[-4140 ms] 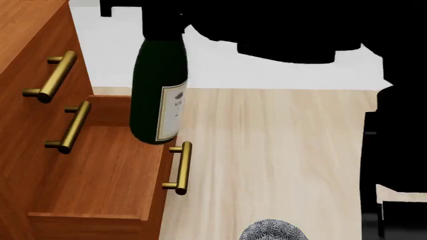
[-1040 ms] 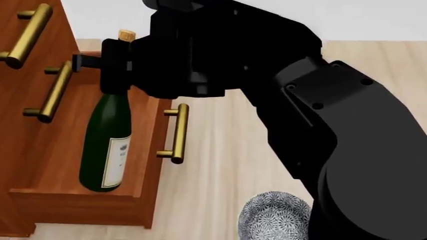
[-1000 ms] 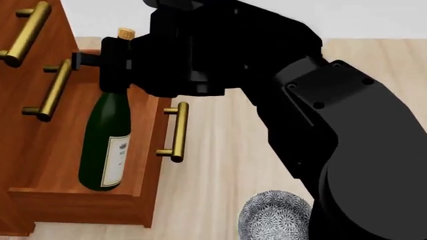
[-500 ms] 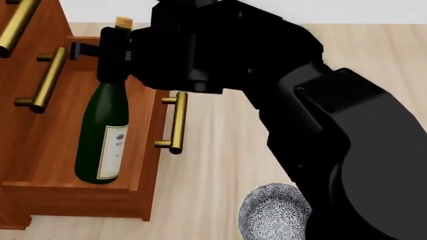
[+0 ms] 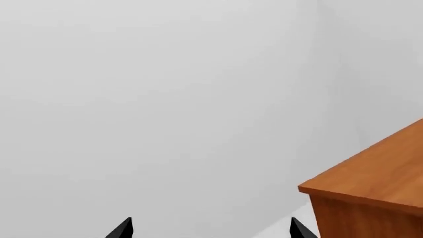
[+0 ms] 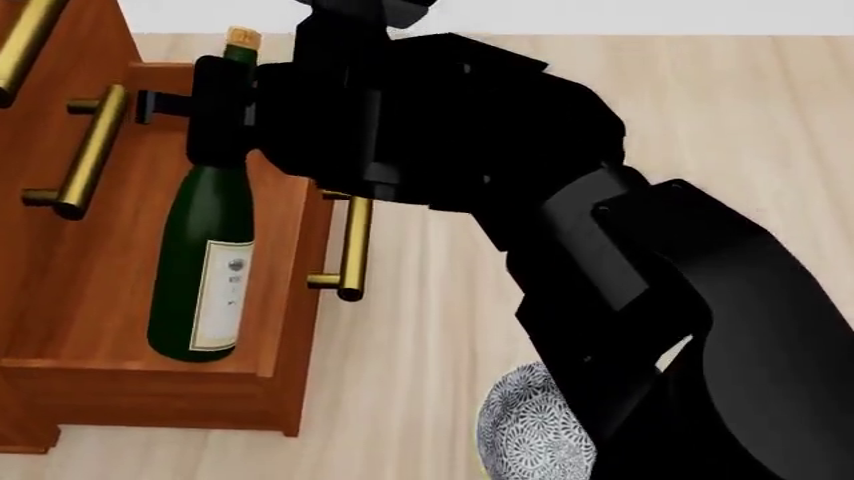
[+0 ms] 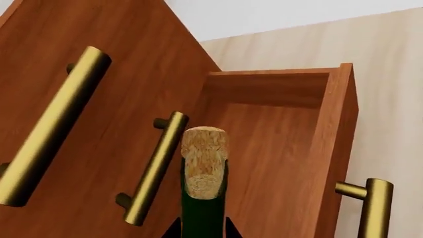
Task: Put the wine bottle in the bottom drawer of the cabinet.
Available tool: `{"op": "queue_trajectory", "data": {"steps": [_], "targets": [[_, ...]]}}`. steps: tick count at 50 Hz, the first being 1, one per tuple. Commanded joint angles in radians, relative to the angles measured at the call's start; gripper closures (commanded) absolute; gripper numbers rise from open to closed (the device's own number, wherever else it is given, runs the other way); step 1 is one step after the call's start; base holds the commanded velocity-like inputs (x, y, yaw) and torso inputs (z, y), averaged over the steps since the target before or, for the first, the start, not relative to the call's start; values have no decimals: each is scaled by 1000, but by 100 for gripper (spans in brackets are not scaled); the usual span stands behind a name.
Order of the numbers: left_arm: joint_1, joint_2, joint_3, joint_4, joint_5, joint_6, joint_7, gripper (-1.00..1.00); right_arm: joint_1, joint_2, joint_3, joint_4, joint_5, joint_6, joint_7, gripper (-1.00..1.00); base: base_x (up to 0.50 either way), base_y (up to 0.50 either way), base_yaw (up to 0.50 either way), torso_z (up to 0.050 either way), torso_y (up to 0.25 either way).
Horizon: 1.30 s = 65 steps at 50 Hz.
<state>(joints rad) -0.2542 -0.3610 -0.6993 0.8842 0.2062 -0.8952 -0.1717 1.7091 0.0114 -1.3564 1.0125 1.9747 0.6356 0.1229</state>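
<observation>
One pale wood table [image 6: 441, 330], white wall [image 5: 165, 99].

A grey-and-white patterned bowl [image 6: 534, 435] is seen on the pale wood table [image 6: 427, 330], near the view's lower edge, partly hidden.

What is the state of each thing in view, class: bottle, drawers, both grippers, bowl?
Bottle: upright inside the bottom drawer, corked, neck gripped.
Bottom drawer: pulled open.
Upper drawers: shut.
Right gripper: shut on the bottle's neck.
Left gripper: open, empty, facing a blank wall beside the cabinet.
Bowl: upright on the table, partly hidden by the arm.
</observation>
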Motion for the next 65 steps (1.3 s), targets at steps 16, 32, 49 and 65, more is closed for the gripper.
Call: {"op": "queue_trajectory", "data": {"steps": [16,32,49,65], "targets": [[-44,-40,15,31,-6,-81,16,-100,-123,-11,-244,-100,-42,29,67,100,0,0,0,5,-131],[-29,-25,7,26,-9,-55,11,-100,-130,-11,-233,-189,-147,29,73,100,0,0,0,5,-131],[19,18,-12,-5,-20,40,-5,-100,-138,-11,-233,-179,-145,30,91,100,0,0,0,5,-131],[-43,-46,19,34,-6,-86,9,-100,-145,-11,-233,-165,-148,28,98,100,5,3,6,5,-126]]}}
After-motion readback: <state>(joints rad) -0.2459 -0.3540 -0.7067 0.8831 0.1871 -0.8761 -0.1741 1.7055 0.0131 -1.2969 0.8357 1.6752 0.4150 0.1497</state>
